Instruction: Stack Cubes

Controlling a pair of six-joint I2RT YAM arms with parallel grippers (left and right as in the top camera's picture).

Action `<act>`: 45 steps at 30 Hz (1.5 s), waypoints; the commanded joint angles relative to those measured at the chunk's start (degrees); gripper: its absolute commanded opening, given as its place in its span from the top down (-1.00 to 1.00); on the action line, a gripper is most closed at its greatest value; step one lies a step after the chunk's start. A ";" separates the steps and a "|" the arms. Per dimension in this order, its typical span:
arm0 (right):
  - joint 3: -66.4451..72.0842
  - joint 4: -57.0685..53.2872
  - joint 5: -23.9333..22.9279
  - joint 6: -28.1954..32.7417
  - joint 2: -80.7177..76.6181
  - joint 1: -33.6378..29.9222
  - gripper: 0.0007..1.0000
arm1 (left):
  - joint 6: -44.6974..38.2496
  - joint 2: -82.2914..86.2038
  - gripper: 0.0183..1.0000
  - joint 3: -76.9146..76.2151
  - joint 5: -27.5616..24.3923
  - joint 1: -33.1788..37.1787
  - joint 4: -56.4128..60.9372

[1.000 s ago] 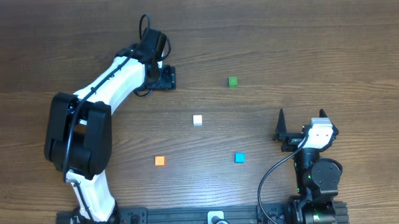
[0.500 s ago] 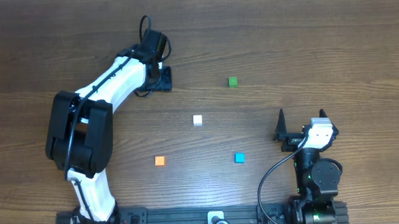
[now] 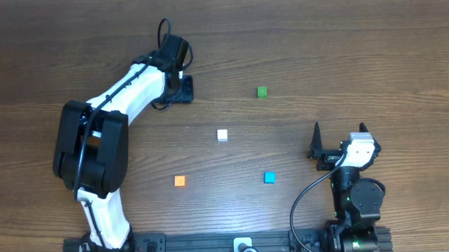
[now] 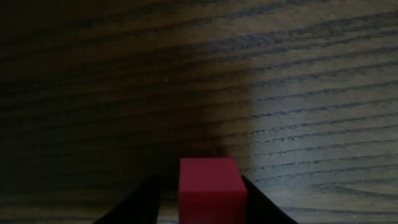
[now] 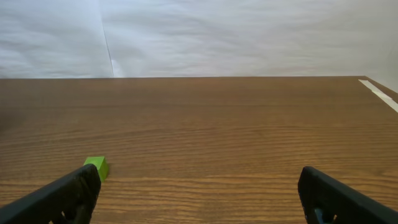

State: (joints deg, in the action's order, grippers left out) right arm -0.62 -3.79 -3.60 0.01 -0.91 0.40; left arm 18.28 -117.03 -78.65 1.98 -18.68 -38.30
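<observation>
The left gripper [image 3: 183,88] is held low over the far left part of the table [image 3: 371,38], its arm stretched up from the base. In the left wrist view a red cube [image 4: 209,186] is seen right at this gripper, resting on the wood. Whether it is gripped or only straddled cannot be told, since a thin pale strip is seen along one side of the cube.

The right gripper [image 3: 338,141] is kept close to its own base at the near right, with its jaws spread wide and nothing between them.

Four more cubes are spread over the table, all well apart. A green cube [image 3: 262,92] lies farthest off, level with the left gripper and to its right. A white cube [image 3: 222,135] is found near the middle. An orange cube [image 3: 180,181] and a blue cube [image 3: 269,177] lie nearer the bases — orange to the left, blue to the right.
</observation>
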 commanded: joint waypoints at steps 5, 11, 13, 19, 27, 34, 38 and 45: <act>0.31 -0.09 -0.74 0.07 0.31 -0.37 -0.98 | 0.68 -0.85 0.56 -1.18 0.68 0.13 0.00; 0.31 -0.09 -0.74 0.07 0.31 -0.37 -0.99 | 1.77 0.48 0.91 -1.20 0.17 0.13 -0.13; 0.31 -0.09 -0.74 0.07 0.28 -0.37 -0.99 | 1.79 2.34 0.92 -1.18 -1.09 -0.02 -0.74; 0.31 -0.09 -0.74 0.07 0.31 -0.37 -0.99 | 6.29 11.58 0.95 -1.09 0.00 -3.06 -7.85; 0.31 -0.09 -0.74 0.07 0.28 -0.37 -0.99 | 18.78 25.09 0.96 9.18 2.25 -13.64 -9.70; 0.31 -0.09 -0.74 0.07 0.31 -0.37 -0.99 | 21.88 26.40 0.95 17.27 3.08 -19.98 -1.86; 0.31 -0.09 -0.74 0.07 0.31 -0.37 -0.99 | 23.23 25.86 0.96 17.27 3.82 -22.12 -1.03; 0.31 -0.09 -0.74 0.07 0.28 -0.37 -0.98 | 25.94 23.26 0.95 17.25 4.07 -23.32 -0.26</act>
State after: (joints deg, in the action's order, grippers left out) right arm -0.60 -3.79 -3.60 0.01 -0.91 0.40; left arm 42.33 -92.07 -61.32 4.80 -41.19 -39.13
